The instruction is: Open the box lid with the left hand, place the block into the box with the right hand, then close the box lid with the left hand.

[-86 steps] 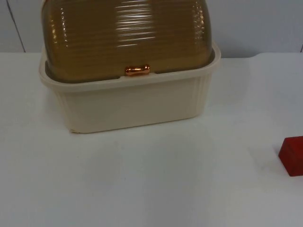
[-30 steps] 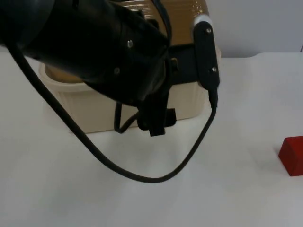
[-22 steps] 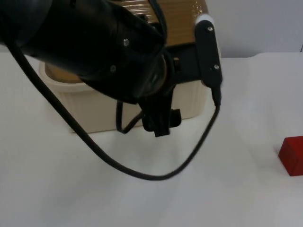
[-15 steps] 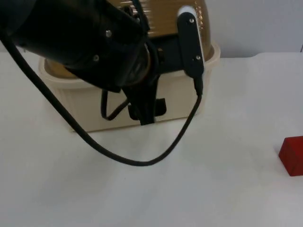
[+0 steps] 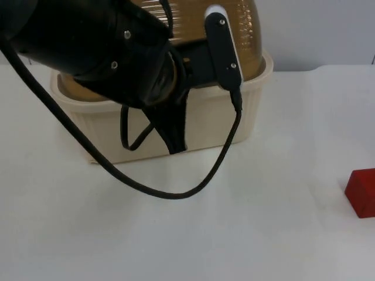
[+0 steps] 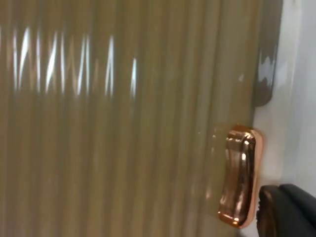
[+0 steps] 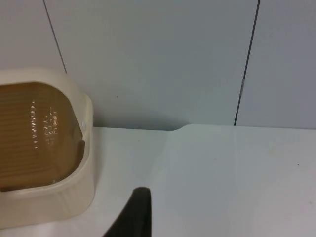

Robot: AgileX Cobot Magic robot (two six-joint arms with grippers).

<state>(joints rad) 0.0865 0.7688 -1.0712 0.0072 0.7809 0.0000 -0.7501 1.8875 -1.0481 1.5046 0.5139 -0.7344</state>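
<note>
The white table top (image 5: pixel 281 234) is smooth and matte, running back to the flat grey partition wall (image 5: pixel 316 29), whose panels are split by thin dark seams. On it sits the box (image 5: pixel 217 126) — a cream plastic tub with rounded corners, fine vertical ribs at its corner and a thick rolled rim. Its lid (image 5: pixel 240 29) is a domed shell of translucent amber-brown plastic, ridged all over in parallel grooves that catch the light in bright streaks; it is down, seated inside the rim. The left arm (image 5: pixel 94 52), bulky and glossy black, hangs over the front of the box and hides much of the lid. From its wrist, the ridges show close up, and so does the handle (image 6: pixel 239 175): a small, rounded, copper-coloured bar with a mirror shine, fixed at the lid's front edge beside the cream rim. One black fingertip of the left gripper (image 6: pixel 286 210) sits just beside the handle's end — whether that claw is spread or pinched I cannot tell. The right arm waits off to the side; a finger of the right gripper (image 7: pixel 136 212) hangs above bare table, with the box's corner near it, and I cannot tell its state either. The block (image 5: pixel 362 192), a red hard-edged solid, rests at the table's right edge, well apart from the box
</note>
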